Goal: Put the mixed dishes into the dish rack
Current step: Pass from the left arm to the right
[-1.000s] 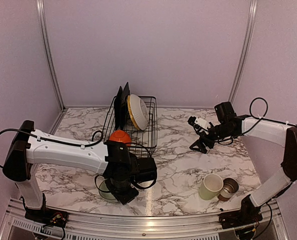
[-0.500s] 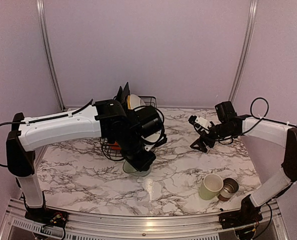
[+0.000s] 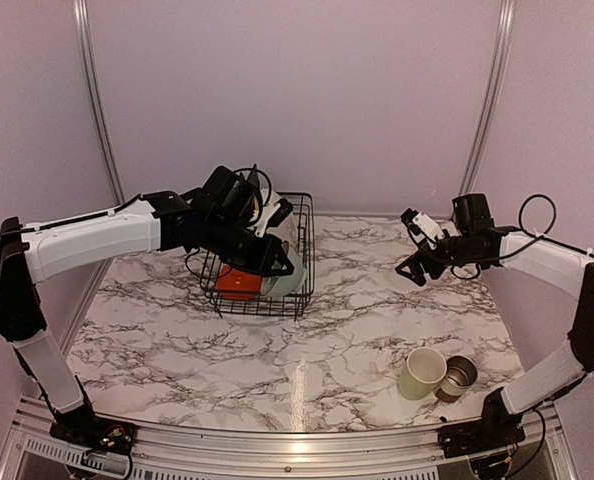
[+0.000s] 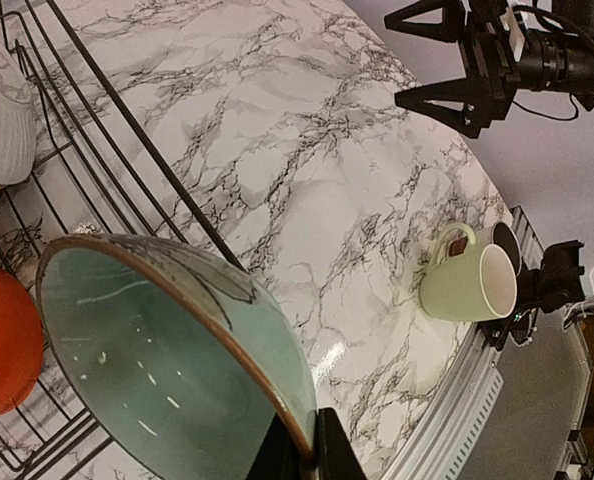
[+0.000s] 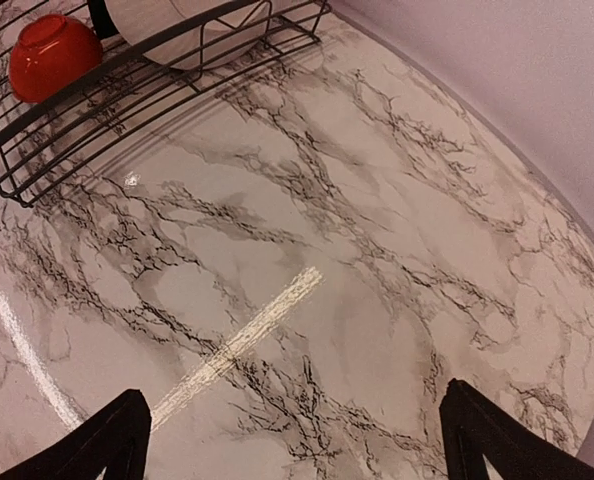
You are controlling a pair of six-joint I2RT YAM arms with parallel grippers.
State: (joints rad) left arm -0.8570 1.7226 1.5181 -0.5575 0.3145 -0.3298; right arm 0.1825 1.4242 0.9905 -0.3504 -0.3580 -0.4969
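Observation:
My left gripper (image 4: 305,455) is shut on the rim of a pale green bowl (image 4: 157,370) with a brown edge. It holds the bowl tilted over the front right of the black wire dish rack (image 3: 307,250); the bowl also shows in the top view (image 3: 289,270). An orange bowl (image 3: 239,282) lies in the rack. A white ribbed dish (image 4: 2,120) stands further back. My left arm hides most of the plates. The pale green mug (image 3: 422,373) and the grey-brown cup (image 3: 458,375) sit at the table's front right. My right gripper (image 3: 413,250) is open and empty above the table's right side.
The rack's front right corner (image 5: 127,90) and the orange bowl (image 5: 52,55) show in the right wrist view. Below my right gripper (image 5: 292,440) is bare marble with a bright reflection streak. Lilac walls close the back and sides. A metal rail runs along the near edge.
My left arm has lifted the green bowl from the table's near left, swung it back and brought it over the rack. My right gripper has shifted slightly right and up.

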